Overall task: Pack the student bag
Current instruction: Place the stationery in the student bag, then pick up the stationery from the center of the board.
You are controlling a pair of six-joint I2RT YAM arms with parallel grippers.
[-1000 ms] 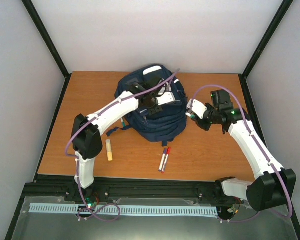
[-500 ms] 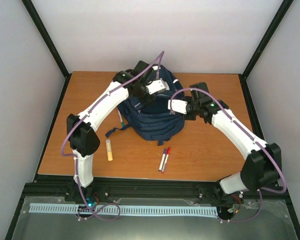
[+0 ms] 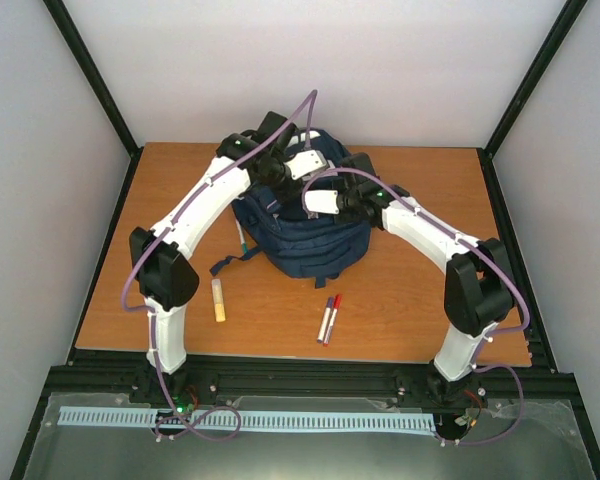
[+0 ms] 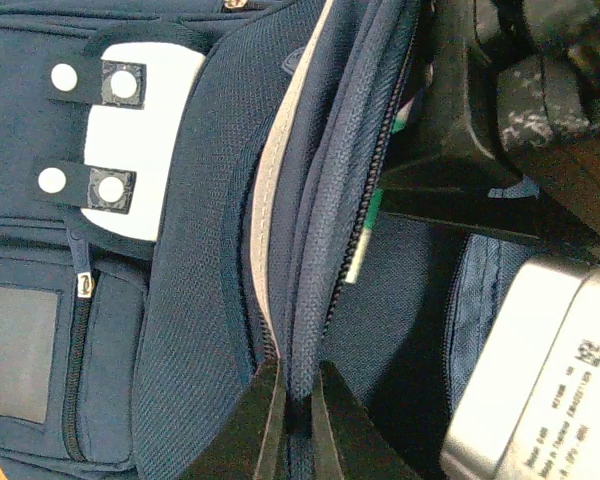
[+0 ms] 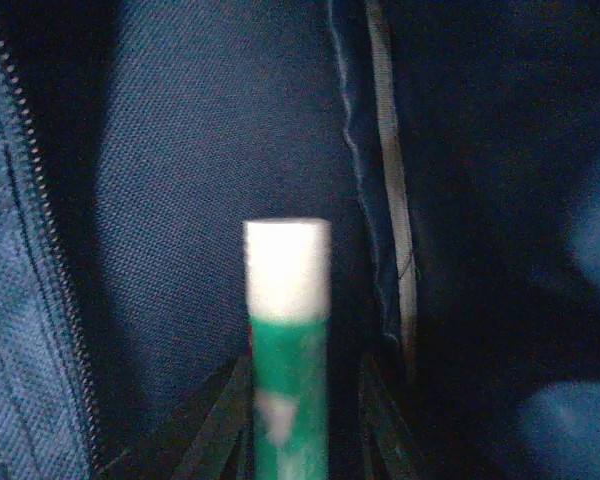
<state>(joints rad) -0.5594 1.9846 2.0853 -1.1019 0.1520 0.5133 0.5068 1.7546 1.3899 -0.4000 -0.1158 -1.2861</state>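
Observation:
The student bag (image 3: 315,240), navy blue with a white buckled patch (image 4: 140,140), lies mid-table with its main zip open. My left gripper (image 4: 298,405) is shut on the bag's zip edge (image 4: 325,230) and holds the mouth apart. My right gripper (image 5: 305,405) reaches inside the bag against the dark lining. A green stick with a white cap (image 5: 288,300) stands between its fingers, blurred. The right finger (image 5: 380,415) stands a little off the stick, so the jaws are slightly open. The same green stick (image 4: 365,235) shows through the opening in the left wrist view.
On the wooden table (image 3: 430,290) in front of the bag lie a pale yellow stick (image 3: 219,300) and two markers (image 3: 329,318) side by side. A thin green pen (image 3: 242,240) lies at the bag's left edge. A dark strap (image 3: 225,264) trails from the bag.
My right arm swung left from beside the bag into its opening, carrying the green stick, and its jaws have loosened. My left arm lifted the zip edge towards the back.

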